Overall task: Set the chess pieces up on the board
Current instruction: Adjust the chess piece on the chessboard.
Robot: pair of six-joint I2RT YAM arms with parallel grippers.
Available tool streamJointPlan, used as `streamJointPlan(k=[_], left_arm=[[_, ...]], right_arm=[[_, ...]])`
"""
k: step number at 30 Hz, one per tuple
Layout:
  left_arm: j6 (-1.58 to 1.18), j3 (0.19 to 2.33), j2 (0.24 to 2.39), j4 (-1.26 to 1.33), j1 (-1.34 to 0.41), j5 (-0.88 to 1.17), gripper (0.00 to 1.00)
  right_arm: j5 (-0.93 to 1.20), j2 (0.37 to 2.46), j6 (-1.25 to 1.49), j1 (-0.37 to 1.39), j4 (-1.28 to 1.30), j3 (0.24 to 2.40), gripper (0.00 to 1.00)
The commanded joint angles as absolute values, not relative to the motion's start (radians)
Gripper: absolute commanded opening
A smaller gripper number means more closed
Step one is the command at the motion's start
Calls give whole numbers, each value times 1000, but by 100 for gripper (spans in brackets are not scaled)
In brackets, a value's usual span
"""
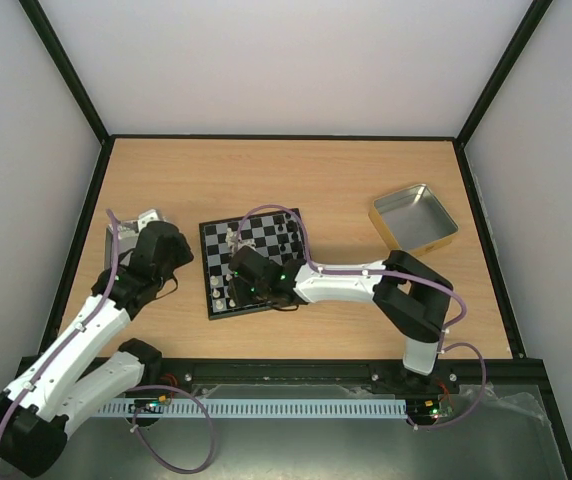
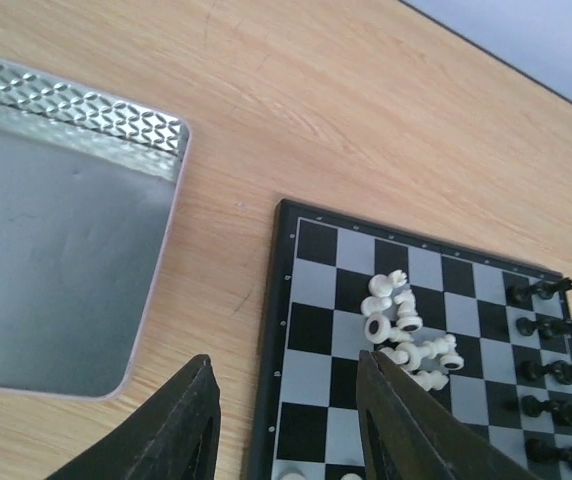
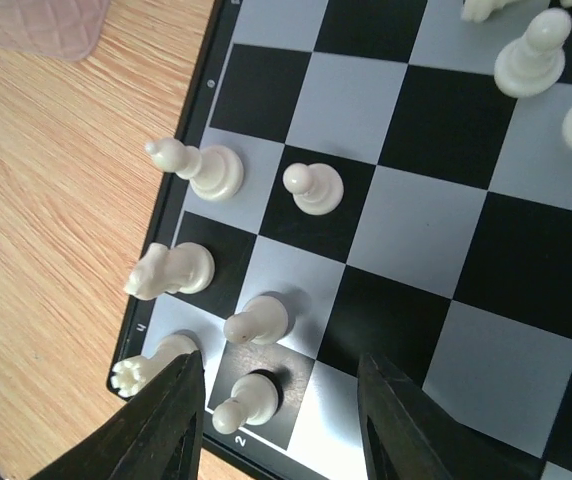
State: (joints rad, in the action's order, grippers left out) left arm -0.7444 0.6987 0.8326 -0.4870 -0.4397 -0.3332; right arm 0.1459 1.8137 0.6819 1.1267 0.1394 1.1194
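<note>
The board lies mid-table with chess pieces on it. In the right wrist view, several white pieces stand along its edge: a bishop, a knight, a rook and pawns. My right gripper hovers open over that corner, and one white pawn stands untouched between its fingers, nearer the left one. My left gripper is open and holds nothing, above the board's rim. A heap of toppled white pieces lies on the squares, and black pieces line the far side.
A silver tin sits just left of the board, partly under my left arm. A second open tin lies at the right rear. A black frame borders the wooden table.
</note>
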Motion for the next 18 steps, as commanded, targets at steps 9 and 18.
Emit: streamJointPlan(k=[9, 18], left_arm=[[-720, 660, 836, -494, -426, -301, 40], [-716, 655, 850, -486, -424, -295, 40]], right_arm=[[121, 1896, 671, 1146, 220, 1220, 38], [104, 1917, 667, 1148, 230, 1237, 36]])
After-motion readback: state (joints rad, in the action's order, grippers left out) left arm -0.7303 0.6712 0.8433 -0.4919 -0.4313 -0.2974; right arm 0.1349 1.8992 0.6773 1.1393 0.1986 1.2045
